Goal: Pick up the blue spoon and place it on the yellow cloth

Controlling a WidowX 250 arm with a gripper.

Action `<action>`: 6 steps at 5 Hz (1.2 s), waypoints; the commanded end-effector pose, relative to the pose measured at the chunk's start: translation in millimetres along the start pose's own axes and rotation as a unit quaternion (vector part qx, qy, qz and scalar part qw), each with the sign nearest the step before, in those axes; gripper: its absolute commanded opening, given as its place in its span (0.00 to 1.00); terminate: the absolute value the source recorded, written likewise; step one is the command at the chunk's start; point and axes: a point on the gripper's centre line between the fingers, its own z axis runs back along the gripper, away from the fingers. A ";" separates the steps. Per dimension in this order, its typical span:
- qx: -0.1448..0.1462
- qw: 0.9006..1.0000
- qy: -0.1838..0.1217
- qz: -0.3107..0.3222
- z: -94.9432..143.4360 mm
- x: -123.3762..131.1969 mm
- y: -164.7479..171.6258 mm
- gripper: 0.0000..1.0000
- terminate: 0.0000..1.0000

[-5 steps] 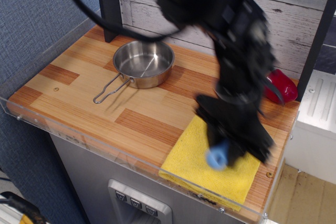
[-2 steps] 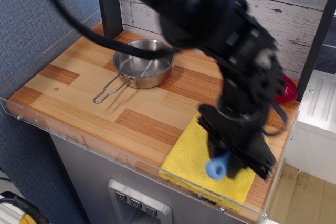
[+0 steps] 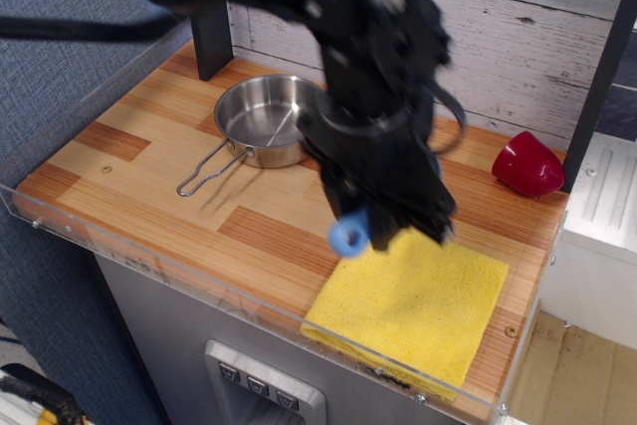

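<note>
yellow cloth (image 3: 416,308): bright, nubby microfibre, roughly square, lying flat at the front right of the worktop (image 3: 149,171), which is striped wood blocks with a clear acrylic rim. blue spoon (image 3: 348,237): only a chunky rounded light-blue end shows, off the cloth's upper-left corner and raised above the wood; the rest is hidden in the claw (image 3: 383,226). claw: black, motion-blurred, closed around the spoon; fingers not separable. the arm's bulk covers the worktop just behind the cloth. steel pan (image 3: 272,118): shiny, round, shallow, wire loop handle, well away to the cloth's upper left, partly overlapped by the arm. red glossy rounded object (image 3: 527,165): behind the cloth, near the whitewashed plank wall.
</note>
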 end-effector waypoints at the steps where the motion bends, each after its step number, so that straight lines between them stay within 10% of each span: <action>1: -0.027 0.999 0.014 -0.021 -10.2 -9.4 -11.9 0.00 0.00; 4: -0.035 0.998 0.049 -0.023 -32.0 -20.5 -10.2 0.00 0.00; 5: -0.036 0.997 0.061 -0.011 -28.0 -23.1 -3.1 1.00 0.00; 6: -0.041 0.997 0.061 -0.006 -20.8 -22.4 1.9 1.00 0.00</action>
